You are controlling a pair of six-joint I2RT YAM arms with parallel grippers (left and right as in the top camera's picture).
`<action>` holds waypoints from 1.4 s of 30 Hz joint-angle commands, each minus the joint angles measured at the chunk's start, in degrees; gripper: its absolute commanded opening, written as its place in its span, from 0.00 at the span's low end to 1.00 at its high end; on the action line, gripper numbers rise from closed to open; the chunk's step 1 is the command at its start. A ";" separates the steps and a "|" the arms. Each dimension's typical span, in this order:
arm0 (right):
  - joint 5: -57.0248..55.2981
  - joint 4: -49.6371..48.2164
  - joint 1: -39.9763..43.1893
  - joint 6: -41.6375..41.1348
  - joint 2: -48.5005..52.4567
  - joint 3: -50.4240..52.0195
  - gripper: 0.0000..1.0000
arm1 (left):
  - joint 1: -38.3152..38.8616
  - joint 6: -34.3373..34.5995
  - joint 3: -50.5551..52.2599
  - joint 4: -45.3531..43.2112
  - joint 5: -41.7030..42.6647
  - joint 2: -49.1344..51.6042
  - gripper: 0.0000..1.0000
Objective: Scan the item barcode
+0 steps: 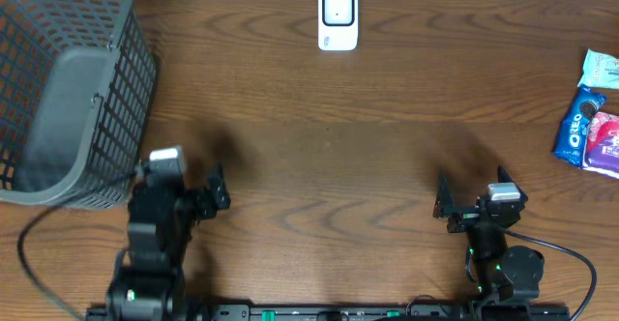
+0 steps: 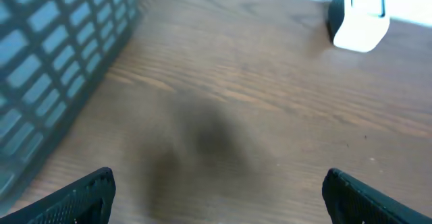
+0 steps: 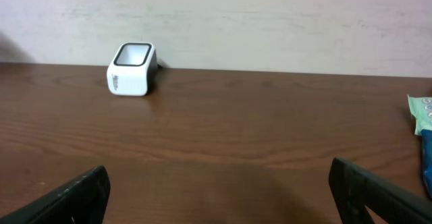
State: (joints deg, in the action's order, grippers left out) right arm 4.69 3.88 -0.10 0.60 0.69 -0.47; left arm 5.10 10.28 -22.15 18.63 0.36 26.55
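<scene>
The blue glossy Oreo snack packet (image 1: pixel 577 125) lay at the right edge of the brown wooden table (image 1: pixel 329 137), probably light, crinkly and slippery, best pinched across its narrow middle, while the right gripper (image 1: pixel 445 205) and left gripper (image 1: pixel 219 189) stood spread wide, empty, well apart from it.

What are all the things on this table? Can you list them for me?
table: one, brown wood, under everything
basket: one, grey, far left corner
scanner: one, white, middle of the far edge
green packet: one, pale green, right edge
blue packet: one, blue, right edge, nearer than the green one
pink packet: one, pink and purple, right edge, beside the blue one
cables: two, black, near edge, one by each arm
left gripper: one, black, open, empty, near the basket
right gripper: one, black, open, empty, near right side
</scene>
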 commanded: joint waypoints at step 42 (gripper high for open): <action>0.33 0.17 0.39 -0.76 -0.37 0.11 0.99 | -0.44 -7.61 21.92 -14.40 2.01 -26.47 0.98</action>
State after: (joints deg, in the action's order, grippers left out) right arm 4.69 3.88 -0.10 0.60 0.69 -0.47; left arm 4.93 5.50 -0.69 1.28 3.46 0.58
